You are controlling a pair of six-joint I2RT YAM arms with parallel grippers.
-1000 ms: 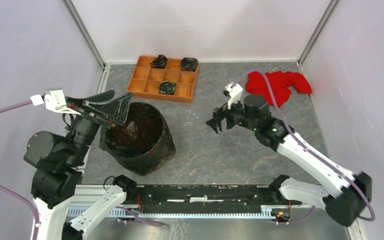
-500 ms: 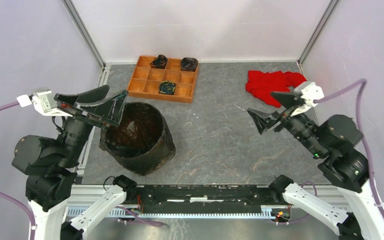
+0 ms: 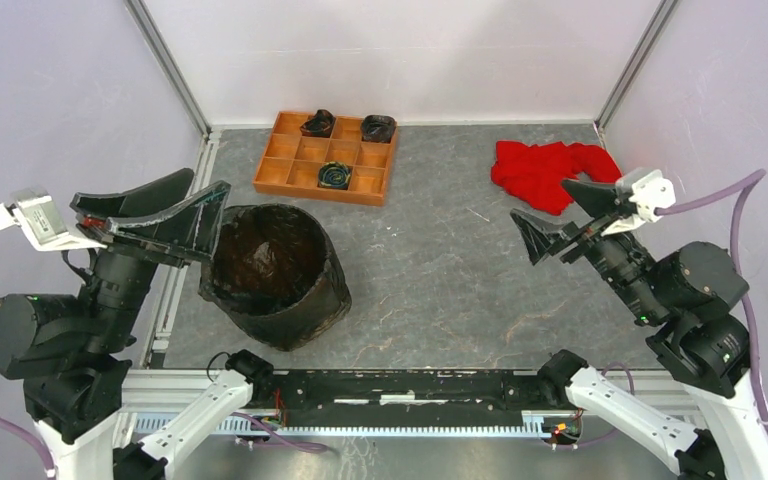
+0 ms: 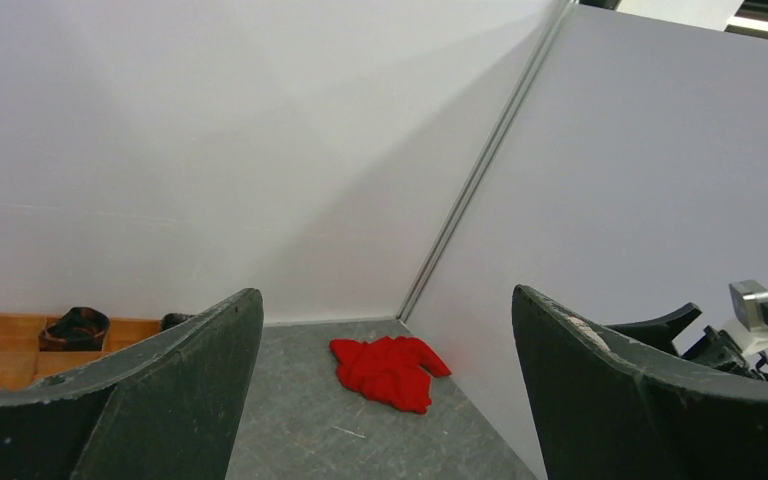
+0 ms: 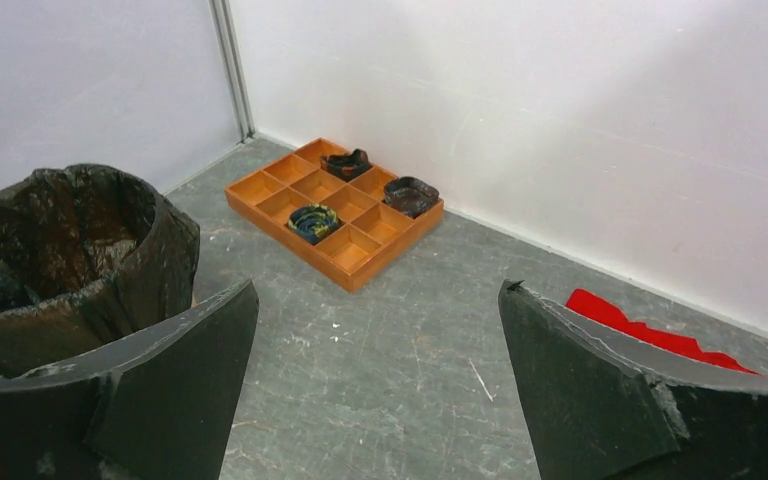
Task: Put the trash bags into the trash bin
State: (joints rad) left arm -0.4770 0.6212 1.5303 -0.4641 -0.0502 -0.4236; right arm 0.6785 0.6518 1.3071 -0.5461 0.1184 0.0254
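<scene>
Near the bases, the left gripper (image 3: 207, 186) and right gripper (image 3: 540, 200) hang raised, jaws spread wide, holding nothing. Beside the left one, the trash bag (image 3: 290, 300) lines the trash bin (image 3: 260, 255) and drapes over its rim. The bucket seemingly shows only as brownish tint through the film. Farther back are a wooden tray (image 3: 305, 188) and a red cloth (image 3: 545, 170).

No readable text, label, brand, number or sign is showing in any view.
</scene>
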